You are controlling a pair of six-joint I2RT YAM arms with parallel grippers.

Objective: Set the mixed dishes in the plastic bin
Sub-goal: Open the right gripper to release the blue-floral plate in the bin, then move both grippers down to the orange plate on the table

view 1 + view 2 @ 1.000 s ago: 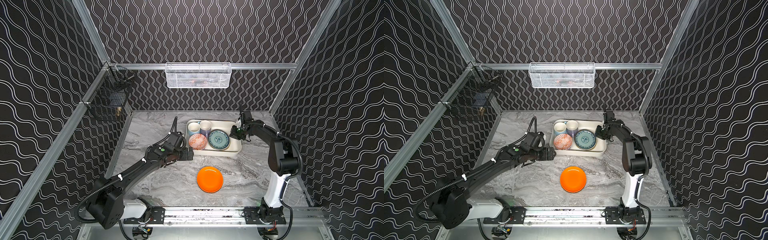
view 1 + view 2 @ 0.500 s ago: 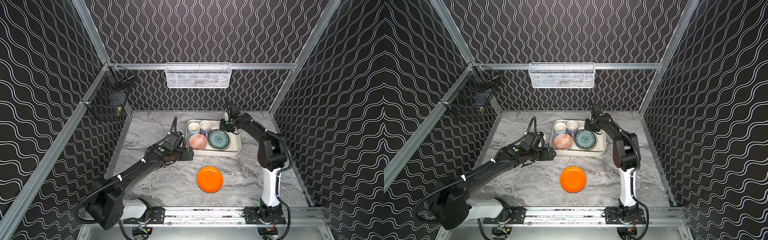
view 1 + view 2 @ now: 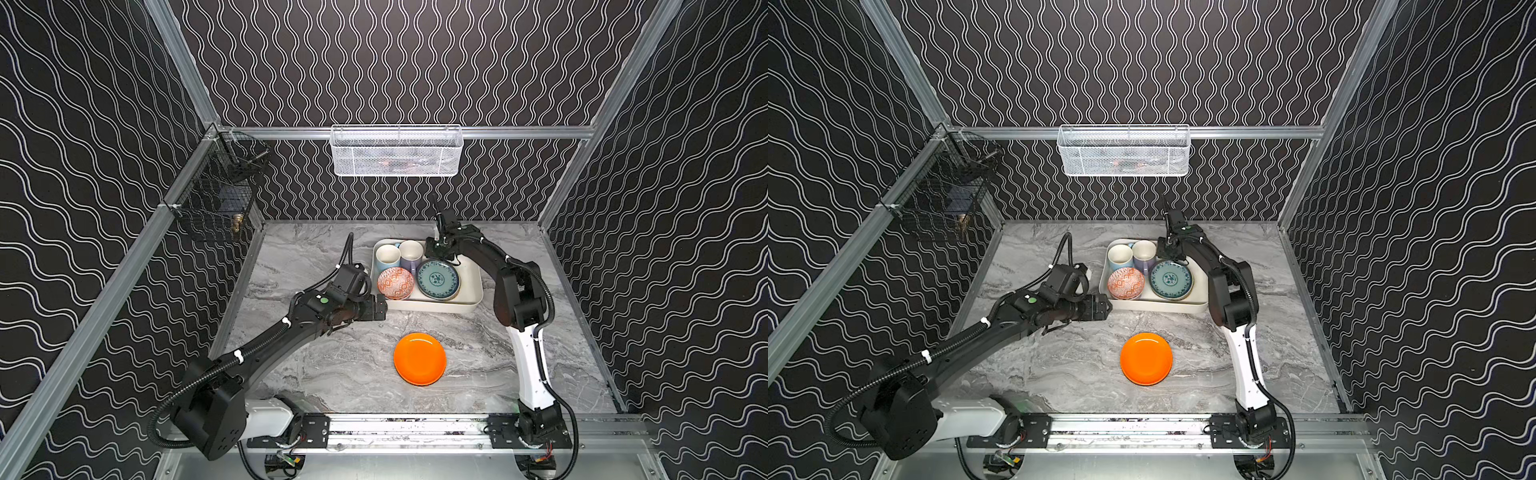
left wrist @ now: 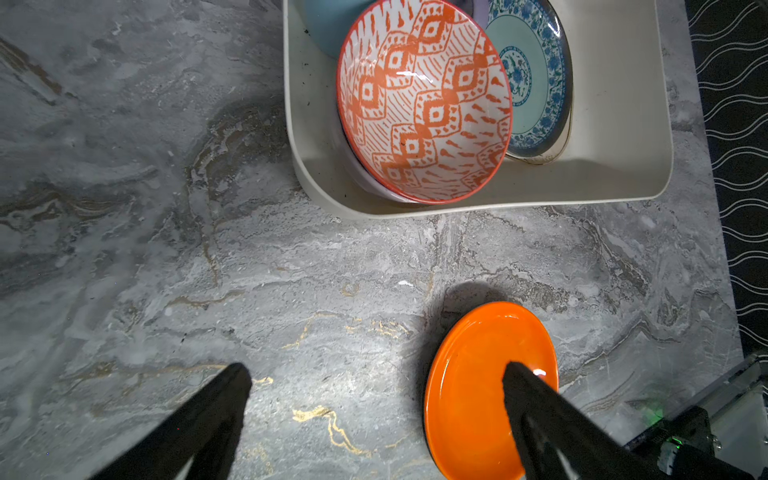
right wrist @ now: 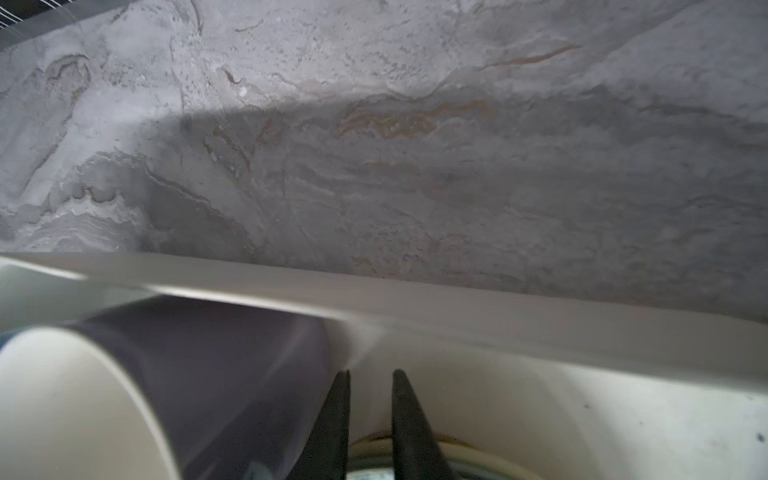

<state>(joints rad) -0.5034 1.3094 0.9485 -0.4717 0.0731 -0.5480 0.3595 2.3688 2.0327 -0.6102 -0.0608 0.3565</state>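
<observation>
Only the orange plate (image 3: 419,358) lies outside the bin (image 3: 436,306), near the left gripper (image 4: 376,370), jaws wide, not between them; the right gripper (image 5: 370,376), nearly shut and empty, hangs in the bin beside a mug (image 5: 232,361).

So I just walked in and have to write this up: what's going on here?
Two robot arms are packing dishes into the bin. A blue mug, lilac mug, bowl and teal plate are inside; the orange plate lies on the table. The left gripper hovers near the bin's front corner, jaws wide and empty. The right gripper is over the bin's far side, jaws narrowly apart, nothing between them.
</observation>
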